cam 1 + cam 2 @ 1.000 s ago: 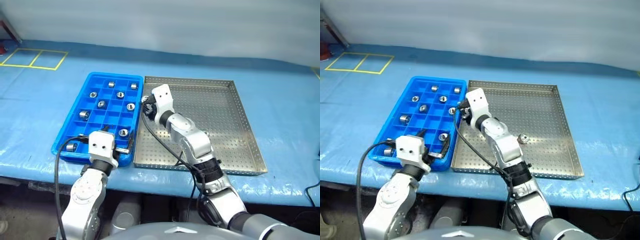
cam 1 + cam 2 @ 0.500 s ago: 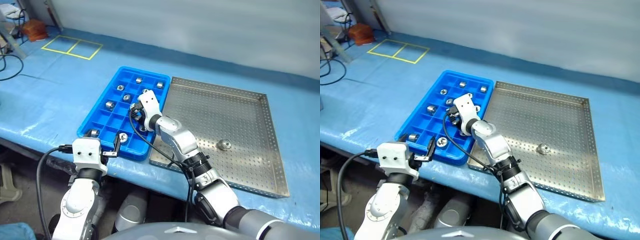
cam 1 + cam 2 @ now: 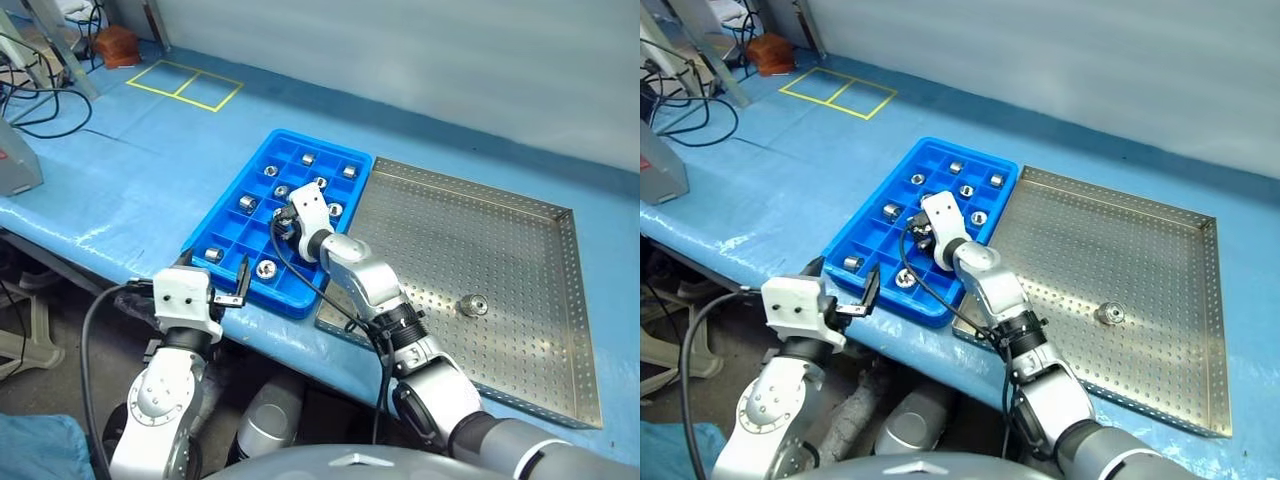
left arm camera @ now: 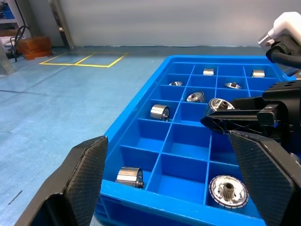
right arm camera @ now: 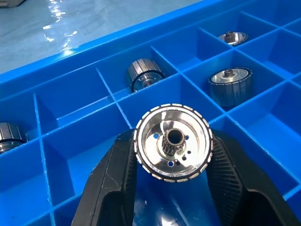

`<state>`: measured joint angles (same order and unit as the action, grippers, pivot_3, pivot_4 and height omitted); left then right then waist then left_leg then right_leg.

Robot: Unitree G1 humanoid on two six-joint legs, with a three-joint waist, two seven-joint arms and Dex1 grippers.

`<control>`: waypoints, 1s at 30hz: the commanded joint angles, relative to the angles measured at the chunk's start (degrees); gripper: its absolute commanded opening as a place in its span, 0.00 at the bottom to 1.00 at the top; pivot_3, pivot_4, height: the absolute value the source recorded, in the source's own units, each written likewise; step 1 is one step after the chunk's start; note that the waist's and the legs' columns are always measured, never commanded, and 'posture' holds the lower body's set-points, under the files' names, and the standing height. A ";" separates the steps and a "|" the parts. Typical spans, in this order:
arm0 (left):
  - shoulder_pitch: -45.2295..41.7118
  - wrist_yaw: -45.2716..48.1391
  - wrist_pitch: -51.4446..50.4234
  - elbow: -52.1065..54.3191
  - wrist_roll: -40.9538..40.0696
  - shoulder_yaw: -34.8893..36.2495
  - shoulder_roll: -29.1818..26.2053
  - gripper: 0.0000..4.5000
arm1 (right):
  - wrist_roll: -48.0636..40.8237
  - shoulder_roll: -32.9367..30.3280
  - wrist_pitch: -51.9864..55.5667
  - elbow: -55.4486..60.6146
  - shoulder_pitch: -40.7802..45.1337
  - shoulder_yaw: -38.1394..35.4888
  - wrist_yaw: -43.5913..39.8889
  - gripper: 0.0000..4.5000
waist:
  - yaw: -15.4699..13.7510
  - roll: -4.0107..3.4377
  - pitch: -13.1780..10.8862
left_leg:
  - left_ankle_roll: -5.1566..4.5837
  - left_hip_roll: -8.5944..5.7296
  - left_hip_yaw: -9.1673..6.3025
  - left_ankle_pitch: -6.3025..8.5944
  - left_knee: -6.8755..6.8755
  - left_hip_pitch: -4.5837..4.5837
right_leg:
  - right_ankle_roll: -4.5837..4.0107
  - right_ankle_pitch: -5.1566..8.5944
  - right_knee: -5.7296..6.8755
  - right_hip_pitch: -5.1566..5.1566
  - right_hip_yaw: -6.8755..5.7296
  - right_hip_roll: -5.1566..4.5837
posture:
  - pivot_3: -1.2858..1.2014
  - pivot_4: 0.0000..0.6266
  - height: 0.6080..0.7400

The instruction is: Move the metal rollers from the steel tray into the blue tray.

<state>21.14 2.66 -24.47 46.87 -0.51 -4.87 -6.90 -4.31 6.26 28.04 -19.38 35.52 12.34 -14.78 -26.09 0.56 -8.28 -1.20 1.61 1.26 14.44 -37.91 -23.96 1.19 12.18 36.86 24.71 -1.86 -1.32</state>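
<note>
Right tool clamps shiny ribbed roller, dark hub hole, above blue tray; left tool spread wide.

Two wide-apart black fingers frame a bright blue compartmented plastic tray holding shiny silver metal rollers; another black gripper clamps one roller above it.
</note>
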 commanded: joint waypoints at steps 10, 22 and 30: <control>-1.92 2.03 0.35 -0.76 -0.56 -0.35 -0.44 1.00 | 0.64 -0.52 0.03 4.53 -0.01 -1.24 0.64 0.75 | 0.32 -0.01 0.00 | 0.01 0.01 -0.04 0.01 -0.03 0.01 | -0.04 0.03 0.01 -0.03 -0.07 0.01 | 0.71 0.24 1.00; -14.34 8.84 -4.67 -6.59 -2.47 -1.16 -4.67 1.00 | -0.29 -6.40 10.24 28.85 -6.96 -3.36 1.68 0.97 | 5.95 -0.07 0.02 | 0.02 -0.01 -0.15 0.00 -0.17 -0.01 | -0.05 0.03 0.01 -0.13 -0.14 0.01 | 0.61 0.24 1.00; -34.84 18.56 -9.63 -25.32 -4.22 -9.35 -6.00 1.00 | 0.89 -11.90 21.24 50.75 -18.58 -9.94 6.89 0.97 | 17.65 -0.12 0.06 | -0.02 -0.21 -0.27 -0.04 -0.30 0.00 | 0.07 -0.09 -0.01 -0.32 0.01 -0.05 | 0.52 0.24 1.00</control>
<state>-11.01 19.29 -34.55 23.28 -4.24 -12.31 -13.62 -3.57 -5.47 47.52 25.48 17.86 3.81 -8.98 -8.44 0.44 -8.22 -1.24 1.38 0.98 14.40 -38.21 -23.96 1.22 12.06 36.85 24.38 -1.81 -1.38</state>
